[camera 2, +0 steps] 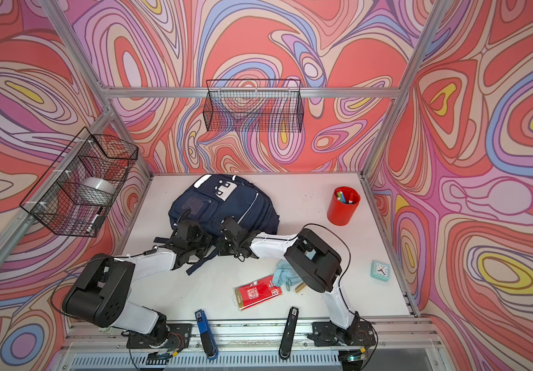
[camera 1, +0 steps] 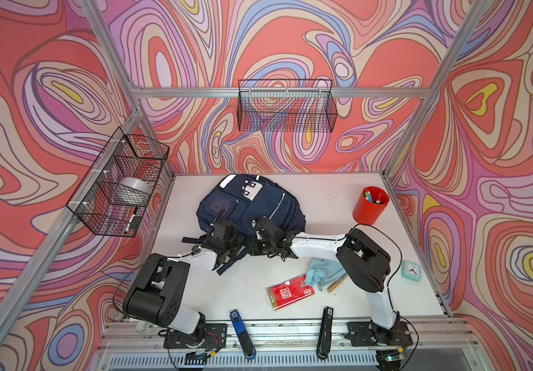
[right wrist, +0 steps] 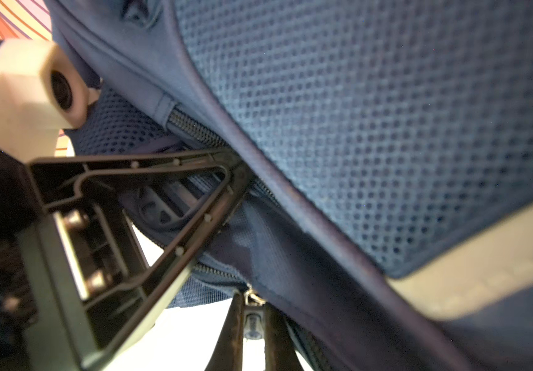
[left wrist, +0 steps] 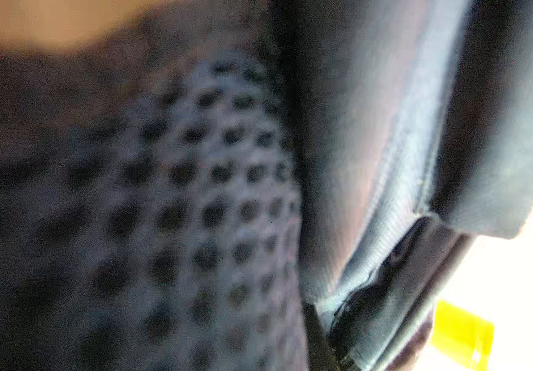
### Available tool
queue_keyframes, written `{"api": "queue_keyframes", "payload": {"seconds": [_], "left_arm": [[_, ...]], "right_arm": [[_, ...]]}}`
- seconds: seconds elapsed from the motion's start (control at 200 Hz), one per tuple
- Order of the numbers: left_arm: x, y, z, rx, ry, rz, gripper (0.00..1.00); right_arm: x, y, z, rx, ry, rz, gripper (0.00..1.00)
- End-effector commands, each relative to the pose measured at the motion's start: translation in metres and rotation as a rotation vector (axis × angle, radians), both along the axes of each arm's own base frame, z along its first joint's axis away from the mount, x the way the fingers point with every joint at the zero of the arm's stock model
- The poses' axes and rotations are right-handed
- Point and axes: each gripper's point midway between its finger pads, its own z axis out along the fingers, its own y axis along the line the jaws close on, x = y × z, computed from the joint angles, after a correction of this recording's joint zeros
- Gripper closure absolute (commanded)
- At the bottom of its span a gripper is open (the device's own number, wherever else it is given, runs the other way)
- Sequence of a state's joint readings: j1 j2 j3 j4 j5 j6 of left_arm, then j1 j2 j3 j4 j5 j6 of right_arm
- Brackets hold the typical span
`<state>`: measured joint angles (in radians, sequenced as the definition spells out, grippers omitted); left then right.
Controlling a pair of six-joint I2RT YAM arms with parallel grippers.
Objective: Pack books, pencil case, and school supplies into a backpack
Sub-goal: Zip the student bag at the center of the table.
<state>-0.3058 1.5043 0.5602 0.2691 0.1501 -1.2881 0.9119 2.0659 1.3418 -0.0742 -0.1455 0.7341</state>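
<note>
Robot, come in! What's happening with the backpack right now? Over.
Left end effector shut on backpack edge. Right end effector shut on zip pull. Pencil case, red packet on table. Nothing seen blocking.

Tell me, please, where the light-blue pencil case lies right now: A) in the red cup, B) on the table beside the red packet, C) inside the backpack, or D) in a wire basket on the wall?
B: in a top view the pencil case lies on the table beside the red packet, outside the backpack.
</note>
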Motion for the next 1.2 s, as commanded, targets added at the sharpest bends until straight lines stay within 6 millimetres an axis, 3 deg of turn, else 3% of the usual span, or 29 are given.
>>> {"api": "queue_keyframes", "payload": {"seconds": [0.0,0.1,0.306,0.391,0.576,0.696,0.776,0.902,0.977,1.037,1.197], "left_arm": [[-0.002,0.005,-0.004,-0.002,0.041,0.042,1.00],[-0.001,0.004,-0.002,-0.009,0.039,0.042,1.00],[-0.002,0.004,-0.001,-0.003,0.039,0.042,1.00],[-0.002,0.004,-0.002,-0.005,0.043,0.041,1.00],[-0.003,0.004,-0.001,-0.006,0.043,0.040,1.00],[-0.004,0.006,-0.002,0.003,0.047,0.045,1.00],[-0.003,0.005,-0.002,-0.004,0.046,0.046,1.00],[-0.003,0.005,-0.004,0.007,0.055,0.044,1.00],[-0.004,0.006,-0.005,0.007,0.055,0.046,1.00],[-0.004,0.006,-0.006,0.006,0.058,0.047,1.00],[-0.006,0.005,-0.005,0.000,0.054,0.043,1.00]], "right_arm": [[0.001,-0.007,-0.028,-0.060,0.011,-0.016,0.78],[-0.005,-0.005,-0.033,-0.076,0.017,-0.007,0.69],[-0.004,-0.001,-0.038,-0.074,0.017,0.001,0.70],[-0.012,0.000,-0.039,-0.080,0.050,0.016,0.70],[-0.028,-0.014,-0.033,-0.117,0.069,-0.008,0.65],[-0.028,-0.009,-0.021,-0.106,0.049,-0.001,0.64],[-0.029,-0.006,-0.029,-0.111,0.075,0.006,0.64],[-0.039,-0.017,-0.030,-0.123,0.093,-0.020,0.64],[-0.044,-0.022,-0.018,-0.119,0.085,-0.034,0.62],[-0.043,-0.024,-0.011,-0.123,0.067,-0.041,0.60],[-0.020,-0.012,-0.020,-0.103,0.005,-0.024,0.60]]}}
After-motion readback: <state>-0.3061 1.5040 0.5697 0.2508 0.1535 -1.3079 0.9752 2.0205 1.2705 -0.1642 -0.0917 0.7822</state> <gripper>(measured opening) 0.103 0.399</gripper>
